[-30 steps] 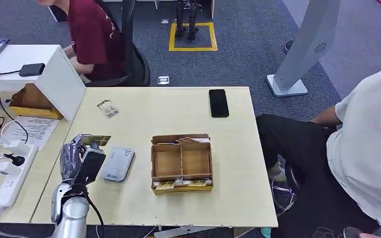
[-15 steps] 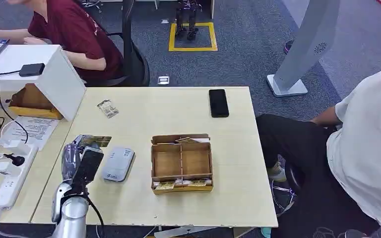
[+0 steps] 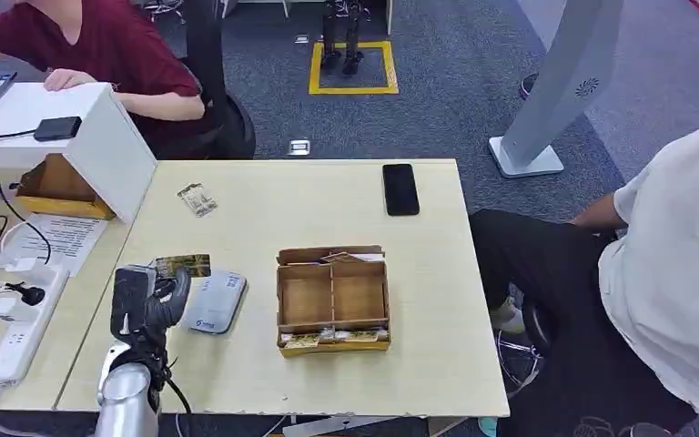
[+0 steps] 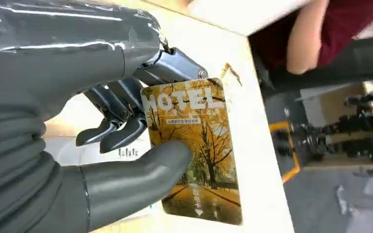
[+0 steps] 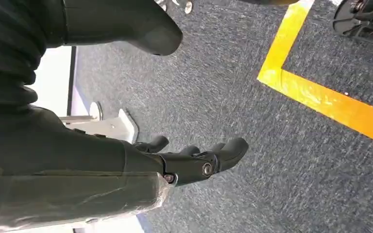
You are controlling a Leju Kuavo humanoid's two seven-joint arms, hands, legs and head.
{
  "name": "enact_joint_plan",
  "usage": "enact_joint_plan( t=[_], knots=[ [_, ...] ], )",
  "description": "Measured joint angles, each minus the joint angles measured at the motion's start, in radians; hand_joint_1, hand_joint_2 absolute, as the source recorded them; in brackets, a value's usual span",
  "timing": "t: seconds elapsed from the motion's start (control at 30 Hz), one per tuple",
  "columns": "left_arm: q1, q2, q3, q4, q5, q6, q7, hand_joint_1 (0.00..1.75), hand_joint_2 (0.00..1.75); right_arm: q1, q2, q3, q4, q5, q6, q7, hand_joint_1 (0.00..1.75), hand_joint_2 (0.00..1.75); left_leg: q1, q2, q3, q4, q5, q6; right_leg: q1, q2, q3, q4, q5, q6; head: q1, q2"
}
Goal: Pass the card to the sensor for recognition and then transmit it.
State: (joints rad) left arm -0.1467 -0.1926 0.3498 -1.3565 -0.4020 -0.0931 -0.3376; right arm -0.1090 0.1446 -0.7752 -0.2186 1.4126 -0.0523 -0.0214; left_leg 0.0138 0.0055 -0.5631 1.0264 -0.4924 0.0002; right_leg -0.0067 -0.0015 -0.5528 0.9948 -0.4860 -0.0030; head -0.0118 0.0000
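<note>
My left hand (image 3: 146, 300) pinches a hotel card (image 3: 183, 265) with an autumn-tree picture, held just above the table beside the grey sensor box (image 3: 216, 301). In the left wrist view the card (image 4: 194, 145) sits between the thumb and the dark fingers (image 4: 116, 126). A wooden card box (image 3: 333, 298) with two compartments stands right of the sensor. My right hand (image 5: 194, 160) hangs over the carpet with fingers apart, holding nothing.
A black phone (image 3: 400, 189) lies at the table's far edge, and a small loose card (image 3: 197, 199) lies near the white stand (image 3: 100, 137). A power strip (image 3: 18, 328) and cables lie left. One person sits at the right, another behind the table.
My left hand has turned and shifted slightly toward the sensor, so the card now sticks out over the sensor's far-left corner. The person in red leaned left over the white stand.
</note>
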Motion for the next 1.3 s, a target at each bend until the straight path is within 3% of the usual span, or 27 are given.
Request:
enact_joint_plan(
  t=[0.27,1.3],
  knots=[
    [-0.018,0.005,0.016,0.058,0.004,0.005,-0.005,1.75,1.75,-0.001,0.000,-0.007,0.000,0.001,0.000,0.003,0.00,1.75,0.000,0.000,0.000,0.000,0.000,0.000,0.000,0.000,0.000,0.000,0.000,0.000,0.000,0.000],
    [-0.030,0.011,0.053,0.102,-0.030,0.048,0.002,1.75,1.75,-0.002,0.000,-0.019,0.000,0.014,0.000,0.006,0.00,1.75,0.000,0.000,0.000,0.000,0.000,0.000,0.000,0.000,0.000,0.001,0.000,0.000,0.000,0.000]
  ],
)
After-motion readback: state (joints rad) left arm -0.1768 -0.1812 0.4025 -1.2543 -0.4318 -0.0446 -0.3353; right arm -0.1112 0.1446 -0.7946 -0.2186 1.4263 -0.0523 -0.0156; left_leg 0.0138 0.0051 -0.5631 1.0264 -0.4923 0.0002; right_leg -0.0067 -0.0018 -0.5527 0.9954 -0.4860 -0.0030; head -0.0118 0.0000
